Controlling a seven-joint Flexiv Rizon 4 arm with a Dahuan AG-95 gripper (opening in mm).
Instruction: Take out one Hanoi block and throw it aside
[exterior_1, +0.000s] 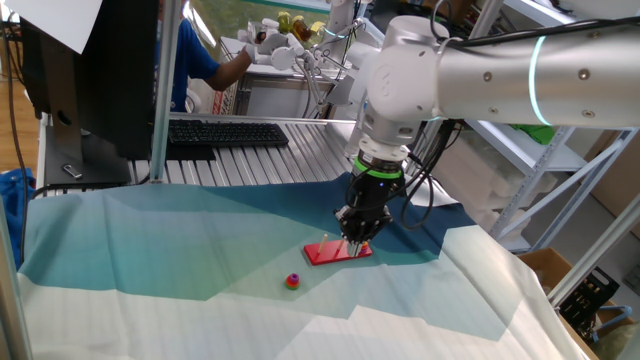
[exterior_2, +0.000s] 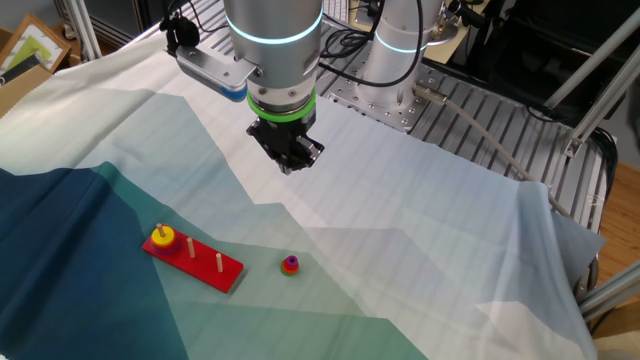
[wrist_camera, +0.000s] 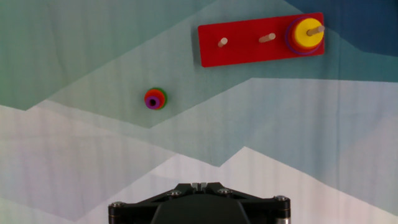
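The yellow Hanoi block (wrist_camera: 308, 32) sits on top of a small ring stack on the end peg of the red peg base (wrist_camera: 249, 43). It also shows in the other fixed view (exterior_2: 162, 237) on the base (exterior_2: 195, 262). The other two pegs are bare. My gripper (exterior_2: 290, 165) hangs well above the cloth, away from the base, with its jaws together and nothing between them. In the hand view only the fingertips (wrist_camera: 199, 185) show, at the bottom edge. In one fixed view the gripper (exterior_1: 355, 238) stands in front of the base (exterior_1: 335, 252) and hides the yellow block.
A small red, green and purple rounded piece (wrist_camera: 155, 99) lies on the cloth apart from the base; it also shows in both fixed views (exterior_2: 290, 264) (exterior_1: 292, 281). A blue-green and white cloth (exterior_2: 420, 250) covers the table. A keyboard (exterior_1: 225, 132) lies at the back.
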